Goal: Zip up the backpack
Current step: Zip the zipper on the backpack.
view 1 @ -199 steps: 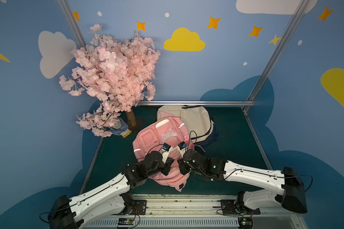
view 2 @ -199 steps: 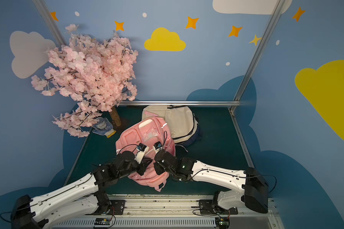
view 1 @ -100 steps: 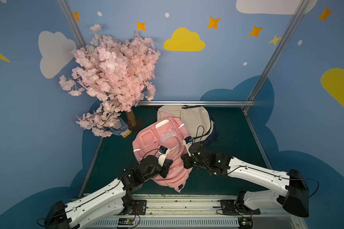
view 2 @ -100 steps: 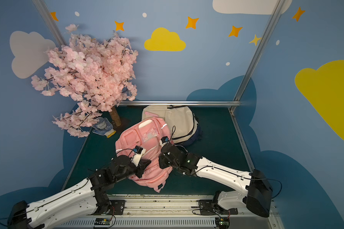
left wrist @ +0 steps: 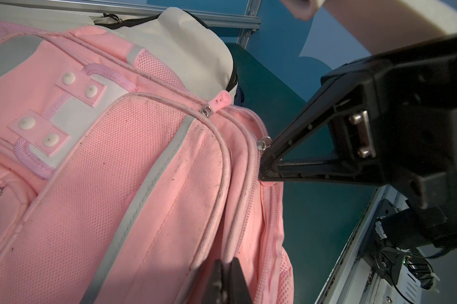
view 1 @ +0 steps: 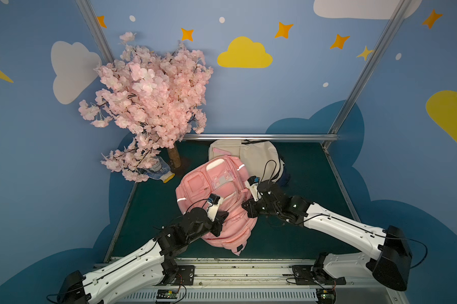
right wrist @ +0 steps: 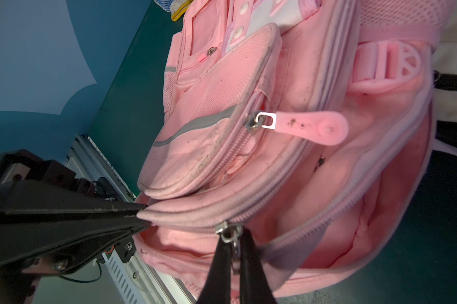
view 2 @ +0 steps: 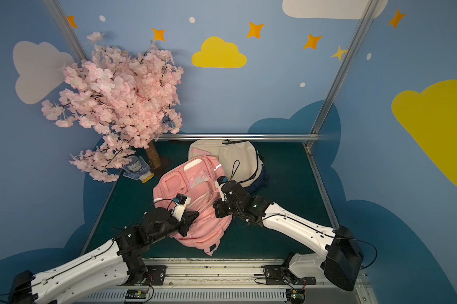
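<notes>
The pink backpack (view 1: 217,184) (view 2: 193,184) lies on the green table, its main compartment gaping open (right wrist: 380,184). My right gripper (right wrist: 235,244) (view 1: 245,208) (view 2: 216,208) is shut on the main zipper's pull, just behind the metal slider (right wrist: 227,231) (left wrist: 262,144). My left gripper (left wrist: 228,265) (view 1: 223,215) (view 2: 195,214) is shut on the backpack's piped edge, a short way along the same seam; it also shows in the right wrist view as the black left gripper (right wrist: 143,214). A front pocket's pink pull tab (right wrist: 309,127) (left wrist: 219,101) hangs free.
A cream backpack (view 1: 256,158) lies behind the pink one, touching it. A blossom tree (view 1: 148,105) stands at the back left with a blue and white glove (view 1: 159,172) at its foot. A metal rail (view 1: 222,263) runs along the table's front edge.
The two grippers have drawn apart: the right one has moved back and rightward along the backpack's side, the left one slightly toward the front. The backpack's near part has been stretched between them.
</notes>
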